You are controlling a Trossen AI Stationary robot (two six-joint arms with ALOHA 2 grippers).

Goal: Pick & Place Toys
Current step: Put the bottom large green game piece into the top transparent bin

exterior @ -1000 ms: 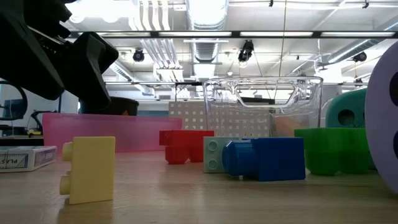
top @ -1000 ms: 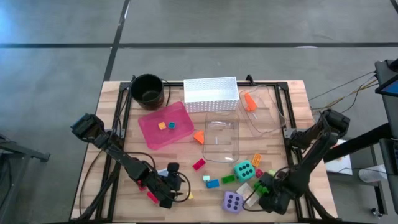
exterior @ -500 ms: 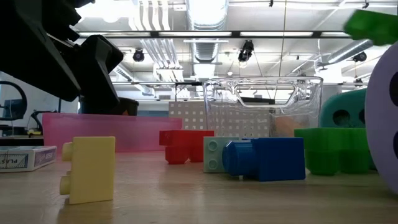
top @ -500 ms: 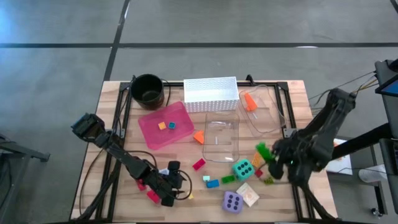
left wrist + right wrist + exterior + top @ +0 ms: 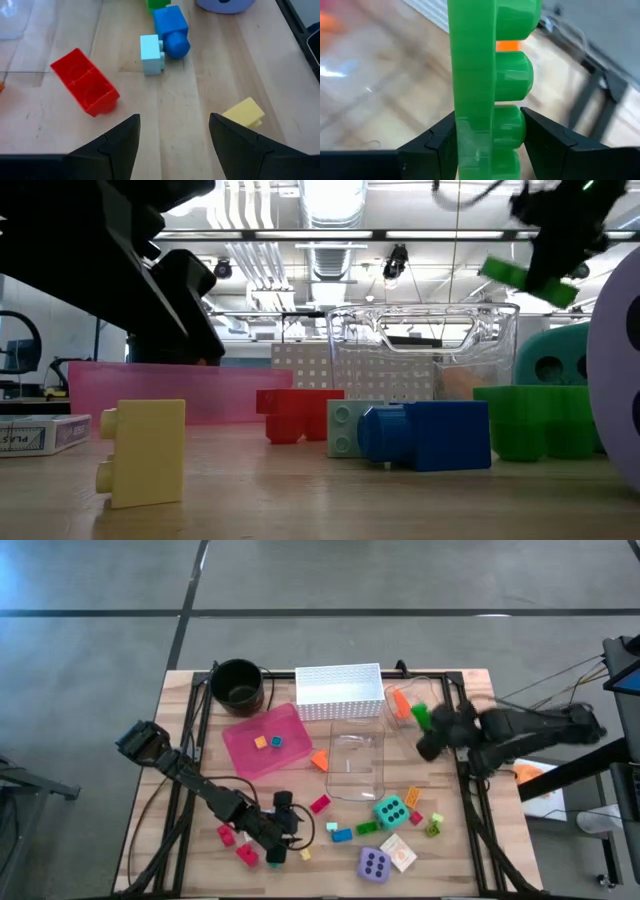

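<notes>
My right gripper (image 5: 428, 726) is shut on a long green brick (image 5: 421, 717), high over the clear container (image 5: 432, 740) at the table's far right; the low view shows the green brick (image 5: 515, 277) in the air. My left gripper (image 5: 172, 135) stands open low over the near left of the table (image 5: 287, 832), with nothing between its fingers. Ahead of it lie a red brick (image 5: 85, 89), a pale blue brick (image 5: 151, 54) against a blue one (image 5: 171, 31), and a yellow brick (image 5: 243, 113). My right gripper pinches the green brick between its two fingers (image 5: 427, 147), one on the flat underside (image 5: 467, 125) and one on the studded top. The fingers slant down and lie along the brick, which sticks out past them. It is lifted clear of everything.
A second clear container (image 5: 357, 762) stands mid-table, and an orange brick (image 5: 400, 702) lies in the right one. At the back stand the black pot (image 5: 237, 683), white basket (image 5: 338, 690) and pink tray (image 5: 248, 752). A teal die (image 5: 390, 810), a purple die (image 5: 374, 863) and loose bricks lie near right.
My right gripper has risen from the table's near right and swung toward the far edge, turning as it went, with the green brick lifted clear. My left gripper has edged a little toward the table's right, still open.
</notes>
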